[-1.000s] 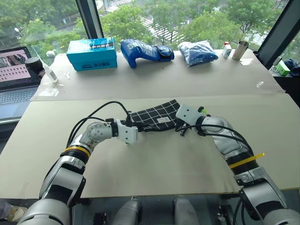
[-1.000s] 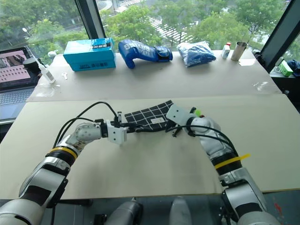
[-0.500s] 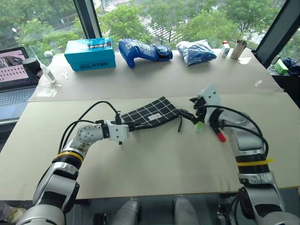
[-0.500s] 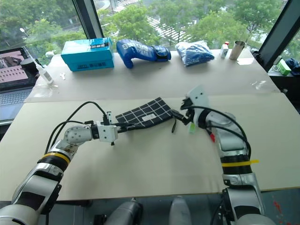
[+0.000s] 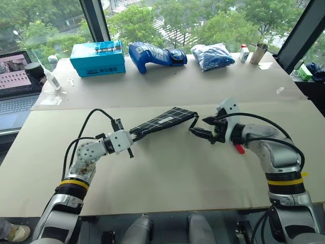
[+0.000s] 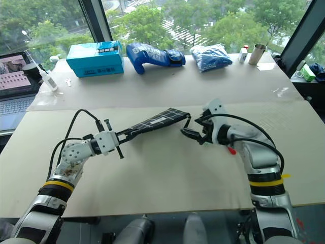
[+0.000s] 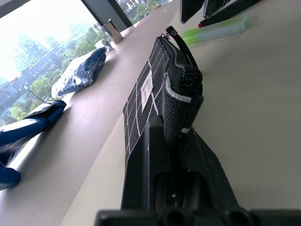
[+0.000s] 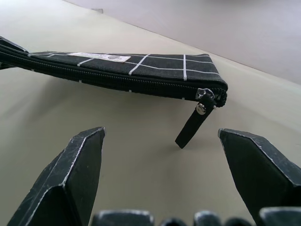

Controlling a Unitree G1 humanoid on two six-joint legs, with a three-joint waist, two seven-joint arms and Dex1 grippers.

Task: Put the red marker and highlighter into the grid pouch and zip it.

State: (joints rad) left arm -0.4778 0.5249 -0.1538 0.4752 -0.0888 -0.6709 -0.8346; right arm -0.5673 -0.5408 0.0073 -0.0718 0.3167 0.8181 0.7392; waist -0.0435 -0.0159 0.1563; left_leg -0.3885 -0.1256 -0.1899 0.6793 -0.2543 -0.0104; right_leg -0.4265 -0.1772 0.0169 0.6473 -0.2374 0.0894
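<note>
Now grid pouch [image 5: 161, 122] edge-up in clamped left gripper [image 5: 131, 137], right gripper [image 5: 205, 127] spread beside its loop [image 8: 194, 126].

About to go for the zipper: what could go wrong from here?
1. The left fingers pinch only one end of the pouch, which hangs above the table; a tug on the zip could slip it free.
2. The loop dangles loose between the open right fingers, so closing may miss it.
3. The marker and highlighter lie by the right arm, which could sweep them away.
</note>
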